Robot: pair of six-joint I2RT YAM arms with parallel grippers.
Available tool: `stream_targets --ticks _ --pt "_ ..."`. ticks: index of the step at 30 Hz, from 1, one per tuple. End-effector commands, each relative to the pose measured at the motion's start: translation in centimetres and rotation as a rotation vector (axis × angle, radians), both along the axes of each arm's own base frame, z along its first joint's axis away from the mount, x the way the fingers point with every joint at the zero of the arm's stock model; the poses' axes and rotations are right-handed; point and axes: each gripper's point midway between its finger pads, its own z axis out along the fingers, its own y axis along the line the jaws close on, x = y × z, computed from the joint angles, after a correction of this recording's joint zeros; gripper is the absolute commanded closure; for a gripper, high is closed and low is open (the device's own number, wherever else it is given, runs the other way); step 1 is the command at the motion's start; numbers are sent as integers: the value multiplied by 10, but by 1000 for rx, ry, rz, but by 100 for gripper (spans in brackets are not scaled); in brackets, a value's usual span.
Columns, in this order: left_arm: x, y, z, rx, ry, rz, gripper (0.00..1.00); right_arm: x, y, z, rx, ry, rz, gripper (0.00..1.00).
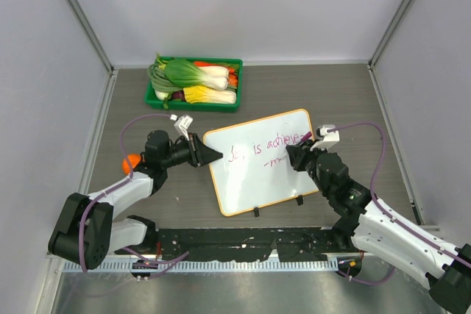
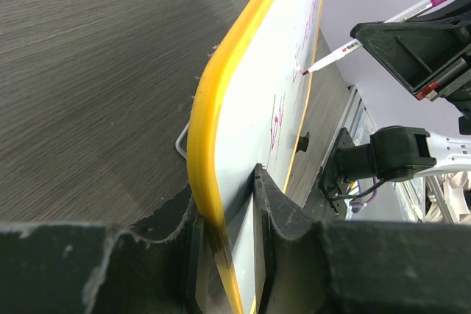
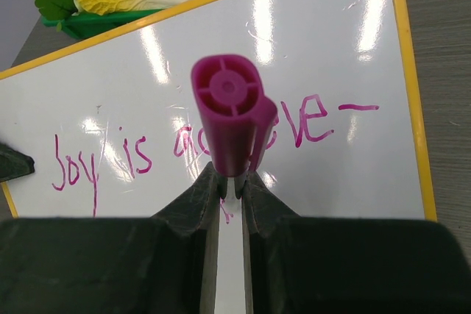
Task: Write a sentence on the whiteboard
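Observation:
The whiteboard (image 1: 257, 182) with its orange-yellow rim lies at mid-table, its two black feet at the near edge. The sentence (image 1: 261, 148) in purple-pink handwriting runs across its upper half; in the right wrist view (image 3: 96, 163) it reads "Joy is a...ve-", with a short second line begun below. My left gripper (image 1: 210, 154) is shut on the board's left edge; its jaws clamp the rim (image 2: 210, 226). My right gripper (image 1: 300, 154) is shut on a purple-capped marker (image 3: 232, 119), its tip touching the board (image 2: 305, 72) at the second line.
A green tray (image 1: 193, 101) of toy vegetables stands behind the board. An orange object (image 1: 132, 161) lies beside the left arm. Grey walls close the table on the left, right and back.

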Motion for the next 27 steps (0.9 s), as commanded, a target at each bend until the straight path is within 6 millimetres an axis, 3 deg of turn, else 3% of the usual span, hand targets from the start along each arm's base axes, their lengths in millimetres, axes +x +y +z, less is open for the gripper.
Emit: stream_targets --ticks 1,6,13,27 --pt "9 19 -39 168 -33 76 100 5 -8 4 0 -19 -54 99" --pt "9 20 -39 170 -33 77 100 6 -16 -4 -34 5 -89 99" --pt "9 19 -40 170 -30 77 100 9 -24 2 -35 -9 -129 99" --pt "9 19 -39 168 -33 76 100 14 -9 17 -9 -26 -79 99"
